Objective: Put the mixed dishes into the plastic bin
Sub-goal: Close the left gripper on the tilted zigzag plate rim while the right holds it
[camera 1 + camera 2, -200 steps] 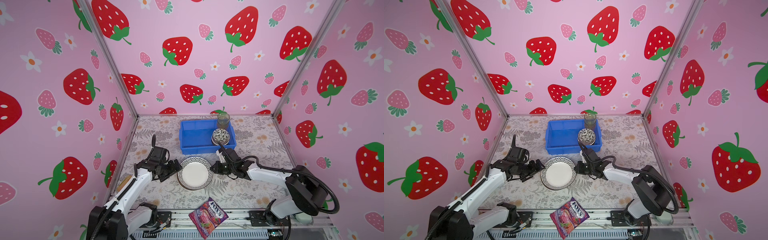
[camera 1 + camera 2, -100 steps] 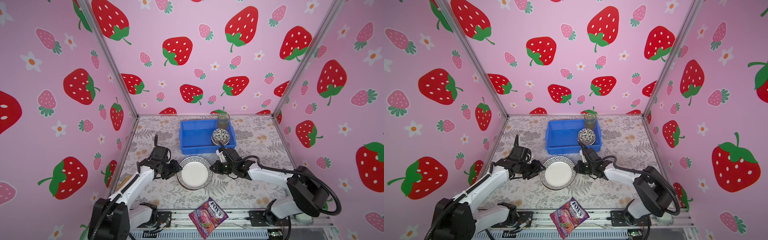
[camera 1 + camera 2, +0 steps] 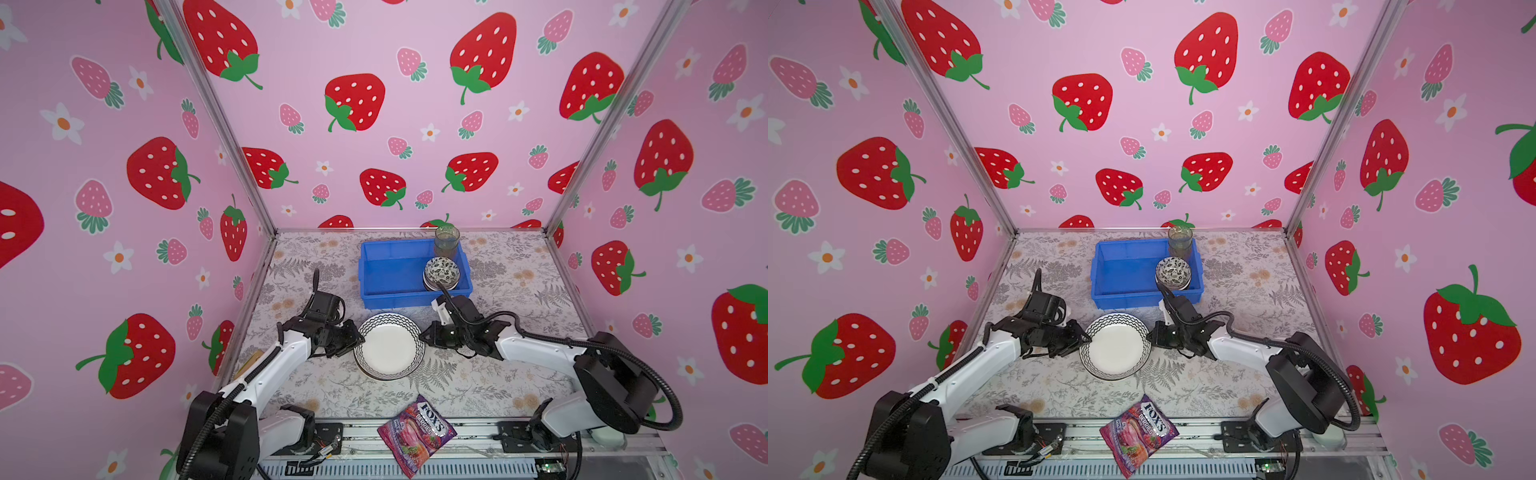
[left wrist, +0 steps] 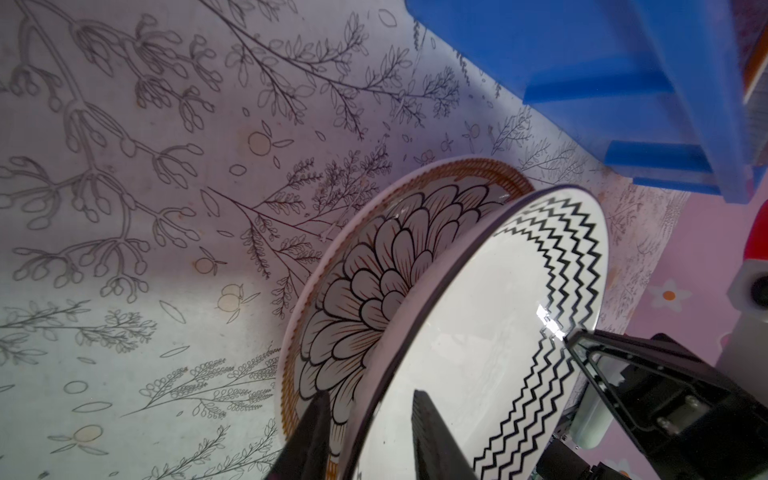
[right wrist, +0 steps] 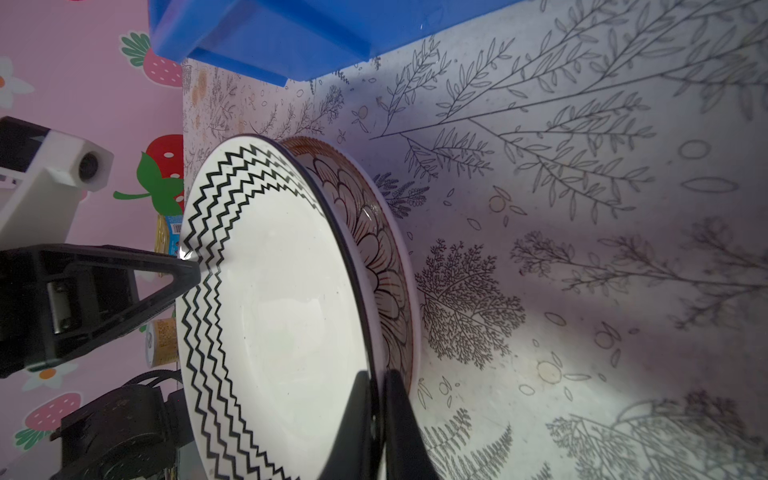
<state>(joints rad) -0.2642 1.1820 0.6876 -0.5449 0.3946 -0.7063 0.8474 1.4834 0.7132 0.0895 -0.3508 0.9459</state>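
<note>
The zigzag-rimmed white round plate [image 3: 388,347] [image 3: 1115,345] sits in front of the shallow bright blue plastic bin [image 3: 399,297] [image 3: 1142,299], just beside its near wall and outside it, between the two grippers. It lies over a second round plate with a brown-and-black petal pattern [image 4: 374,270] [image 5: 374,249], which rests on the floral tablecloth [image 3: 519,270]. In the wrist views the zigzag plate [image 4: 478,332] [image 5: 282,311] is raised off the petal plate. The two rims nearly meet on the side toward the bin [image 4: 582,62] [image 5: 291,33] and stand further apart toward the grippers.

The right gripper [image 3: 424,336] [image 3: 1152,336] [image 5: 376,374] is at the plate's right edge. Its jaws are pressed together on the rim, one finger on the white face and one under the rim.

The left gripper [image 3: 359,338] [image 3: 1086,338] [image 4: 370,392] is at the plate's left edge. Its jaws stand apart, astride the rim: one finger lies over the white face, the other between the two plates. A gap shows beside the lower finger, so the rim is not clamped.

Inside the bin, toward its right end, sits a small black-and-white patterned bowl [image 3: 441,268] [image 3: 1173,268]. A small green-tinted clear glass [image 3: 446,241] [image 3: 1180,240] stands upright at the bin's far right corner. Whether it is inside or just behind, I cannot tell. A purple candy bag [image 3: 417,432] lies at the table's front edge, well apart from the plates.
</note>
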